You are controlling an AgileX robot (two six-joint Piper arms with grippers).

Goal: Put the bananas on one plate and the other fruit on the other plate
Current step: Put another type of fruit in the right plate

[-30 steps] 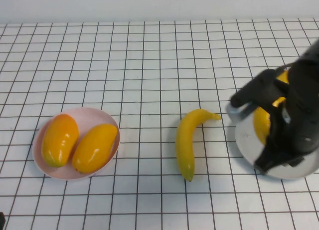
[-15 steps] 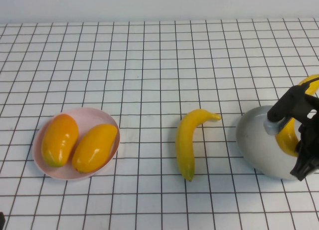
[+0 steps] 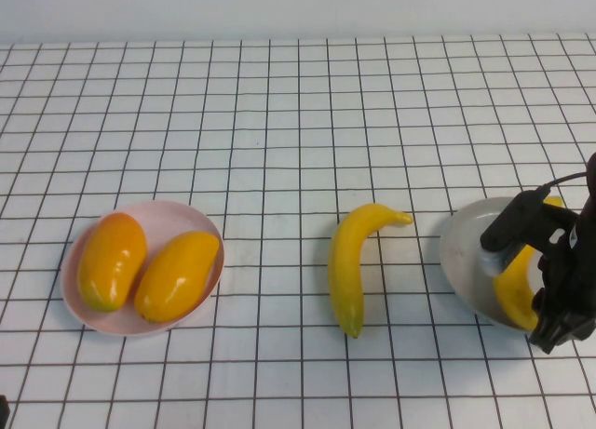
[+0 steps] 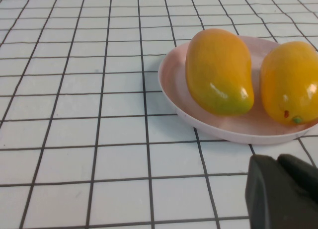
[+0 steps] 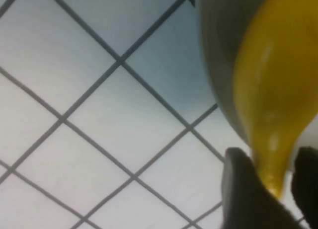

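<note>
My worry is the banana (image 3: 515, 285) in the grey plate (image 3: 463, 252): its tip sits between the right gripper's (image 3: 549, 289) fingers (image 5: 243, 199), which look slightly parted around it, and I can't tell whether they grip it or have let go. If I pull away while a pad catches, I judge the banana could drag over the rim or tip the plate, which sits at the table's right edge. The right arm reaches in from the right, wrist bent low over the plate's near side. The second banana (image 3: 350, 264) lies on the table between the plates, well apart from both. Both mangoes (image 3: 147, 265) rest in the pink plate (image 3: 168, 217). The left gripper (image 4: 283, 191) is closed and empty, hovering low just beside the pink plate.
</note>
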